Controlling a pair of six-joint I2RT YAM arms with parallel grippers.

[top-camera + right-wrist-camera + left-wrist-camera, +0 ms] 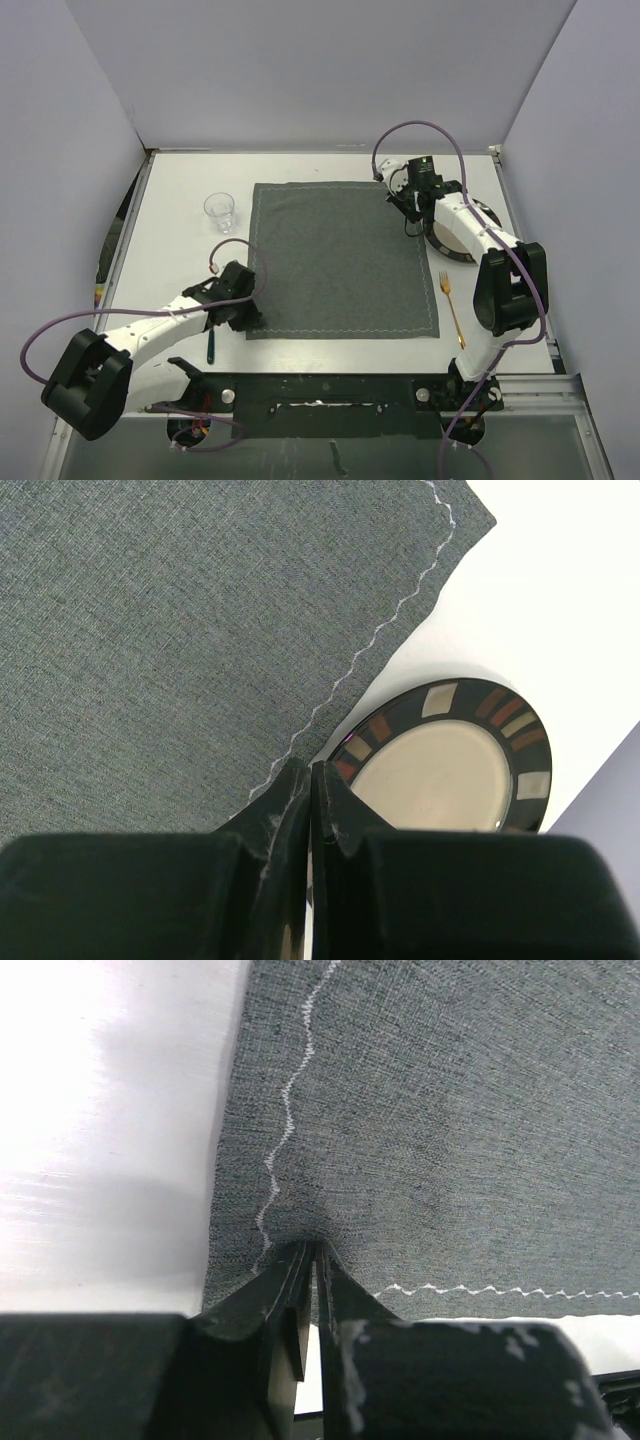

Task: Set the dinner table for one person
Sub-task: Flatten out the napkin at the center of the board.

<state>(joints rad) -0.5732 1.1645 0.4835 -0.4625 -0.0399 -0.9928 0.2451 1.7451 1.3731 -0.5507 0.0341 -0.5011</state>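
Barely started, I'd say. Nearest the bases, the left gripper (312, 1252) is pinching the near-left corner of the dark grey stitched cloth placemat (345, 260), and the cloth puckers at its tips. A dark slim-handled utensil (212, 345) lies just beside it; knife or spoon, can't tell. A thin gold metal fork (452, 305) sits off the mat's right side. Further back, the round black-rimmed beige plate (440, 770) and clear drinking glass (220, 210) are both off the mat too. The right gripper (310, 772) is pressed together at the far-right edge; can't tell if it has cloth. The mat's mid big matte white rectangular dinner table (180, 260), and everything else needs placing. Plain pale lilac walls (320, 70) surround it.
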